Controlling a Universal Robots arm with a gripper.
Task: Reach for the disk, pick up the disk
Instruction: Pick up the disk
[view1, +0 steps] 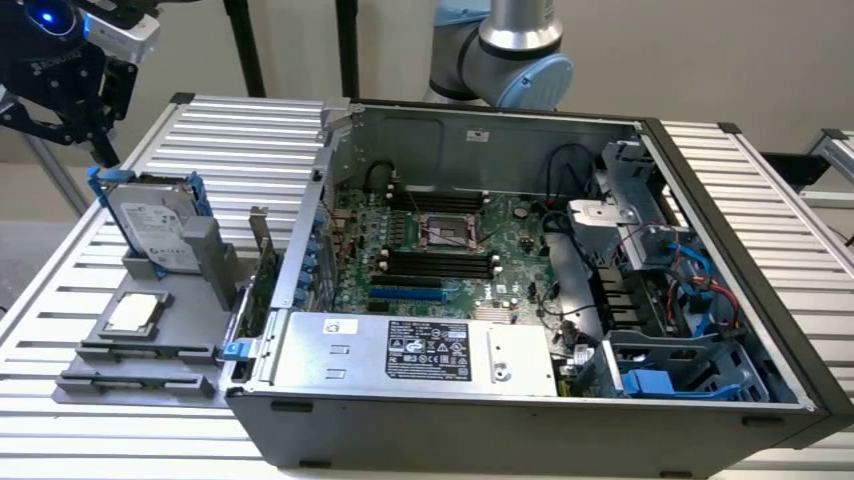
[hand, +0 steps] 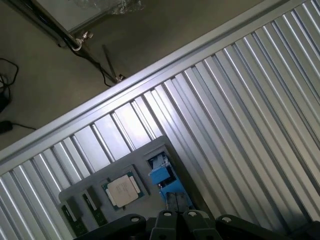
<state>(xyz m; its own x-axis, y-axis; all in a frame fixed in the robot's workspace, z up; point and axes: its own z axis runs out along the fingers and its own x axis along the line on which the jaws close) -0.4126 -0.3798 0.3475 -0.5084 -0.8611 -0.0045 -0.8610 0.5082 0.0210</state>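
Above the surface (view1: 240, 140), claw (view1: 94, 145) hangs just over upright disk (view1: 154, 225) in grey holder (view1: 203, 262). Claw opening: closed. White disk label print illegible.

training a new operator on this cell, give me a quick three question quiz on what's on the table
1. True or false: the disk stands on edge in the grey holder beside the computer case.
2. In the exterior view, what lies flat in the holder, nearer the camera than the disk? A) a chip B) a screwdriver C) a fan
3. Does the gripper hold the disk?

Key: 1 true. 2 A. 3 No; it hangs above the disk, apart from it.
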